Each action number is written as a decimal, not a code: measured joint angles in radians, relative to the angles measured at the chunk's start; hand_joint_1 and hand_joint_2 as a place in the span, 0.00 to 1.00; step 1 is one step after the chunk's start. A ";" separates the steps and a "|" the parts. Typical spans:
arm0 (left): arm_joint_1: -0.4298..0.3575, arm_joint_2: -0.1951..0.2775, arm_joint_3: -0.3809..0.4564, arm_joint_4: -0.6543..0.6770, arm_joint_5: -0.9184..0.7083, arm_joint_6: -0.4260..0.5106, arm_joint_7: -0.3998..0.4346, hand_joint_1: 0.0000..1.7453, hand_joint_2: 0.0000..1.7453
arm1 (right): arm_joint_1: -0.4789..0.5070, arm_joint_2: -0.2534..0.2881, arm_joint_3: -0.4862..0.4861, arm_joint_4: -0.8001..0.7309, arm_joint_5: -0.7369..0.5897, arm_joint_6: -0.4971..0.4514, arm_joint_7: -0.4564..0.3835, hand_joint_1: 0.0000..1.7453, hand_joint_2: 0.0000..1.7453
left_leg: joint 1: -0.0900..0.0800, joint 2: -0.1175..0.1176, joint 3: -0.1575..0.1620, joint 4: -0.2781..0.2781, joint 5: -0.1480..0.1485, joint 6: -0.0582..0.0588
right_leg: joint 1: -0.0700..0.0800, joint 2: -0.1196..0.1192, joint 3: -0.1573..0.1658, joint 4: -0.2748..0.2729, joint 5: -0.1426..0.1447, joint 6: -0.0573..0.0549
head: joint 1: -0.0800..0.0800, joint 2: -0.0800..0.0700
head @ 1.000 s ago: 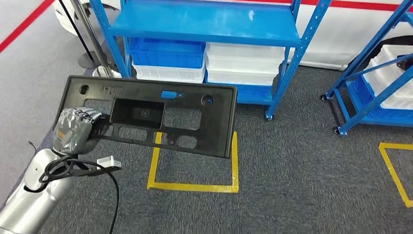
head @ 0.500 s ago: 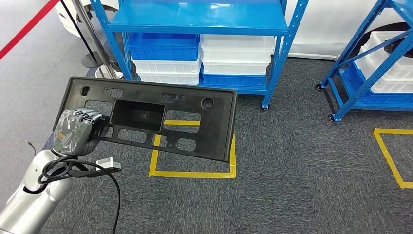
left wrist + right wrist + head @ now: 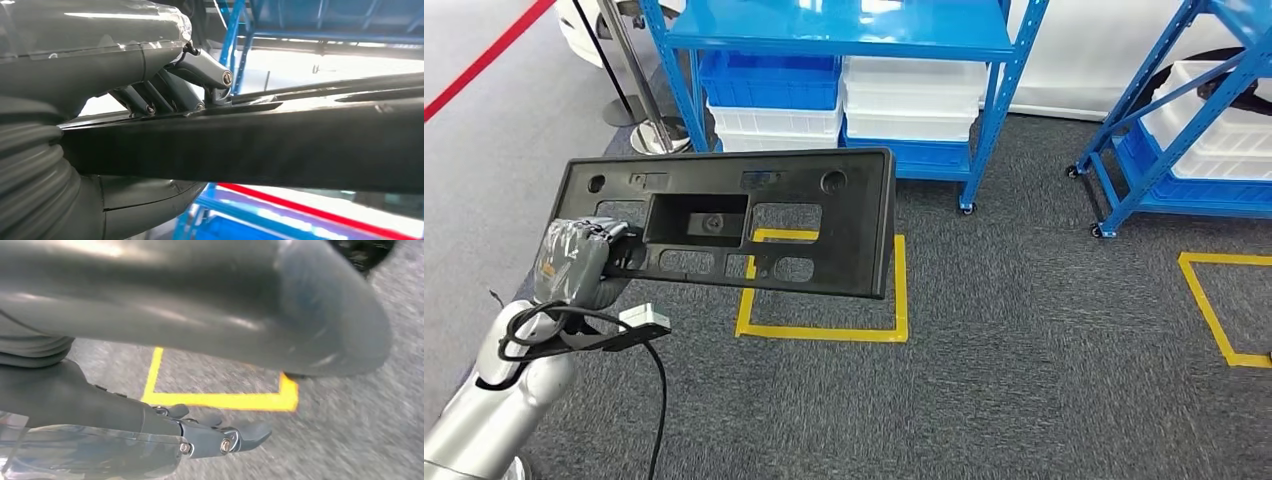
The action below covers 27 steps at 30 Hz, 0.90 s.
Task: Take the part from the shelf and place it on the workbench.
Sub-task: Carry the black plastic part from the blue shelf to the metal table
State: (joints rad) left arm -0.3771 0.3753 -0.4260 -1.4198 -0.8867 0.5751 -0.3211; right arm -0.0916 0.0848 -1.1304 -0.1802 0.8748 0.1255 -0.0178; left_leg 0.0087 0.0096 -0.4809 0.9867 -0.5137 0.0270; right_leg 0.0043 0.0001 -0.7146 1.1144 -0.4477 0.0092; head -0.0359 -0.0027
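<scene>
The left robot hand [image 3: 574, 262] grips the black part [image 3: 724, 225] by one end, carrying it in the air, off the blue shelf [image 3: 834, 40] beyond it. The right robot hand [image 3: 215, 437] hangs empty, fingers loosely extended. Taking looks done; the surface isn't visible, so placing remains.
</scene>
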 joint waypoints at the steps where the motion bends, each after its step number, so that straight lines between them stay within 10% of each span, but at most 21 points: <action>1: -0.001 -0.002 0.000 0.004 -0.013 -0.007 0.011 1.00 1.00 | 0.001 0.000 0.000 0.000 0.000 0.000 0.000 0.00 0.00 | 0.000 0.000 -0.014 0.001 0.011 0.003 | -0.004 0.001 -0.023 0.062 -0.047 0.006 | 0.000 0.000; 4: 0.001 -0.006 0.000 0.020 -0.010 -0.011 0.013 1.00 1.00 | 0.001 0.000 0.000 0.000 0.002 0.000 0.000 0.00 0.00 | 0.001 0.000 -0.055 0.007 0.039 -0.001 | -0.013 0.000 -0.045 0.187 -0.115 0.017 | 0.000 0.000; 8: 0.000 -0.011 0.000 0.031 0.000 -0.010 0.007 1.00 1.00 | 0.002 -0.002 0.000 0.000 0.003 0.000 -0.001 0.00 0.00 | 0.005 0.001 -0.083 0.020 0.054 -0.017 | -0.019 0.001 0.127 -0.041 -0.047 0.017 | 0.000 0.000; 12: -0.006 -0.015 0.001 0.036 0.001 -0.010 0.005 1.00 1.00 | 0.002 -0.002 0.000 0.000 0.005 0.000 -0.003 0.00 0.00 | 0.004 0.001 -0.097 0.026 0.064 -0.042 | -0.012 0.002 0.151 -0.099 -0.042 -0.007 | 0.000 0.000; 15: -0.006 -0.016 0.002 0.037 0.005 -0.009 -0.002 1.00 1.00 | 0.002 -0.001 0.000 0.000 0.008 0.002 -0.005 0.00 0.00 | 0.009 -0.001 -0.128 0.093 0.013 -0.053 | -0.013 -0.001 0.147 -0.107 -0.028 -0.033 | 0.000 0.000; 19: -0.003 -0.016 0.002 0.040 0.028 -0.002 -0.029 1.00 1.00 | 0.002 -0.001 0.000 0.000 0.013 0.002 -0.005 0.00 0.00 | 0.009 -0.001 -0.215 0.317 -0.088 -0.056 | -0.002 -0.002 0.132 -0.103 -0.019 -0.049 | 0.000 0.000; 24: -0.002 -0.015 0.008 0.041 0.051 0.006 -0.050 1.00 1.00 | 0.001 0.000 0.000 0.000 0.019 0.005 -0.005 0.00 0.00 | -0.004 0.028 -0.084 0.075 0.020 -0.028 | 0.010 -0.007 0.121 -0.087 -0.019 -0.047 | 0.000 0.000; 27: -0.006 -0.016 0.017 0.042 0.054 0.000 -0.039 1.00 1.00 | 0.003 0.002 0.000 0.000 0.022 0.011 -0.011 0.00 0.00 | -0.013 0.032 -0.077 0.034 0.027 -0.013 | 0.011 -0.023 0.112 -0.085 -0.013 -0.034 | 0.000 0.000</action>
State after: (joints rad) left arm -0.3835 0.3593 -0.4087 -1.3783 -0.8329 0.5750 -0.3601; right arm -0.0890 0.0863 -1.1307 -0.1804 0.8966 0.1365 -0.0290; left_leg -0.0046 0.0419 -0.5578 1.0208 -0.4870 0.0137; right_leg 0.0150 -0.0225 -0.6021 1.0293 -0.4604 -0.0250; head -0.0361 -0.0027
